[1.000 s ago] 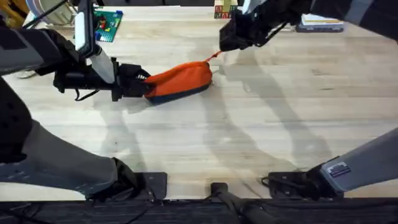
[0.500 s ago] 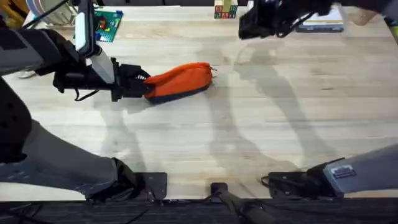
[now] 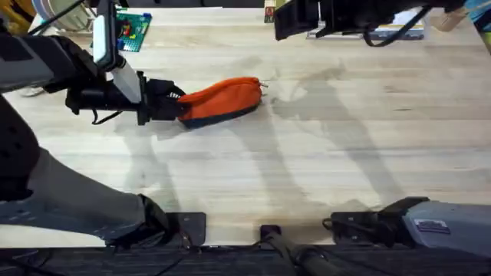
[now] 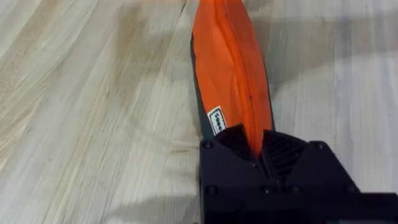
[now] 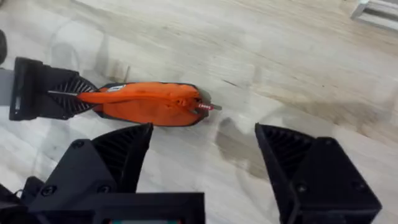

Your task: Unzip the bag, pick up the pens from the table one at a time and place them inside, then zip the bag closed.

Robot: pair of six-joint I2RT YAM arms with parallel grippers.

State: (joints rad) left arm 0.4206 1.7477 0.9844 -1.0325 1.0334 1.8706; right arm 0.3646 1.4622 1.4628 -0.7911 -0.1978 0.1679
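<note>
Bag [image 3: 224, 100] first: it lies on its side on the counter [image 3: 330, 153], toward my left and well back from the front edge, orange face up and the dark underside along its near edge. My left gripper [image 3: 178, 107] is clamped on its left end; in the left wrist view the two pads are closed on the orange fabric right at the seam. My right gripper [image 5: 202, 158] hangs high over the far edge of the counter, jaws spread wide and holding nothing, well apart from the bag. The zipper pull [image 5: 208, 107] sticks out at the bag's right end, a small reddish tab.

I can't tell from here whether the zipper is open or shut along its length, and I can't make out any pens on the counter. My judgement is that the zipper has already been pulled and letting go of the bag is next. To do it well, I should keep my left grip low so the bag does not drop when the jaws open. My right gripper should stay clear of the tab.
</note>
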